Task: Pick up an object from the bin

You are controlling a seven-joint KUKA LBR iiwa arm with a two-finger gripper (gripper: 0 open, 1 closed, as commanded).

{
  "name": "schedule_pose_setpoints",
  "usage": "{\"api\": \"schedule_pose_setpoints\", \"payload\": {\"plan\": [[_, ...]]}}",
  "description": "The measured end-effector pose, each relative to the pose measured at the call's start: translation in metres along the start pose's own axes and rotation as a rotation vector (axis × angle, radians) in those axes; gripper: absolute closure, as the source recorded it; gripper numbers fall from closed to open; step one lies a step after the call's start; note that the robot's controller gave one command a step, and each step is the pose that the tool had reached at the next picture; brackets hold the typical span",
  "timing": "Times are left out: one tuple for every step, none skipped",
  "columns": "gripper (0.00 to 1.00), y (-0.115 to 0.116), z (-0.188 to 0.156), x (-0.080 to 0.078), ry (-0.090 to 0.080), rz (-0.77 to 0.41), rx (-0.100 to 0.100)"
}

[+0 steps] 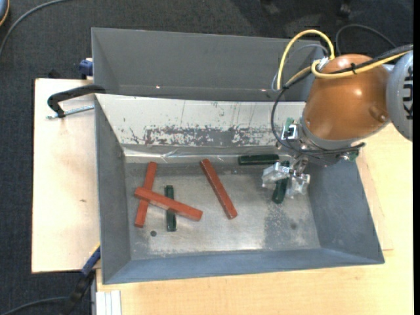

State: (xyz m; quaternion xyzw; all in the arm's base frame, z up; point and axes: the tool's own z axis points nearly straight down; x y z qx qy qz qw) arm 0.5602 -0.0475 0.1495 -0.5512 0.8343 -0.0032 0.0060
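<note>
My gripper [286,181] is low over the right part of the bin floor, under the orange wrist cover. A short dark green stick [280,191] stands tilted between its silver fingers [273,174], and they are shut on it. Another dark green stick [258,159] lies flat just behind the gripper, along the foot of the back wall. A long red stick [218,188] lies diagonally on the floor to the gripper's left.
At the left of the bin two red sticks [168,204] lie crossed, with a third dark green stick [170,217] partly under them. The arm and its cables come in over the right rim.
</note>
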Motion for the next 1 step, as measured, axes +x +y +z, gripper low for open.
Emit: {"api": "schedule_pose_setpoints", "payload": {"plan": [[1.00,-0.0019,-0.0238,-0.0022,0.001,0.003,-0.004]]}}
